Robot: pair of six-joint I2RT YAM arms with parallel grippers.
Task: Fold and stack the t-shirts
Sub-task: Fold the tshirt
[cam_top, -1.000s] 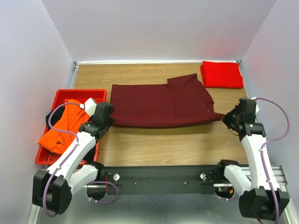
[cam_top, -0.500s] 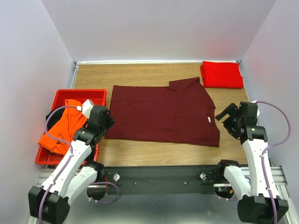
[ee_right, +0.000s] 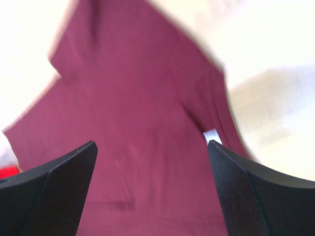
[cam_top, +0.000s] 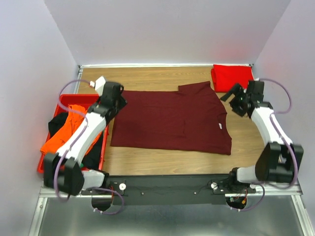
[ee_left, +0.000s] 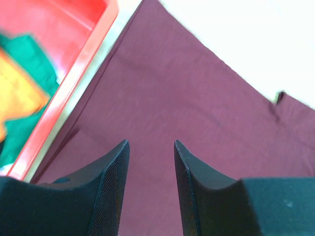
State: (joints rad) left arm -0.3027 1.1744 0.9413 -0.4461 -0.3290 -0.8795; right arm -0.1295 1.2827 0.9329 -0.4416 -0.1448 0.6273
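Observation:
A dark maroon t-shirt (cam_top: 172, 120) lies flat in the middle of the table, its white label (cam_top: 219, 127) near the right edge. My left gripper (cam_top: 119, 102) hovers open over the shirt's far left corner, nothing between its fingers; in the left wrist view the gripper (ee_left: 150, 142) has maroon t-shirt (ee_left: 197, 98) under it. My right gripper (cam_top: 231, 95) stands open by the far right corner; the right wrist view is blurred, with the gripper (ee_right: 152, 143) wide over the maroon t-shirt (ee_right: 138, 98) and its label (ee_right: 212, 135). A folded bright red t-shirt (cam_top: 234, 78) sits at the back right.
A red plastic tray (cam_top: 86, 97) at the table's left edge holds an orange t-shirt (cam_top: 69, 130) and a black one (cam_top: 93, 152). In the left wrist view the tray (ee_left: 93, 34) lies close beside the maroon shirt's left edge. Walls close in the table on three sides.
Both grippers opened and let go of the maroon t-shirt, which dropped flat. Both arms then swung from the shirt's near edge to its far corners.

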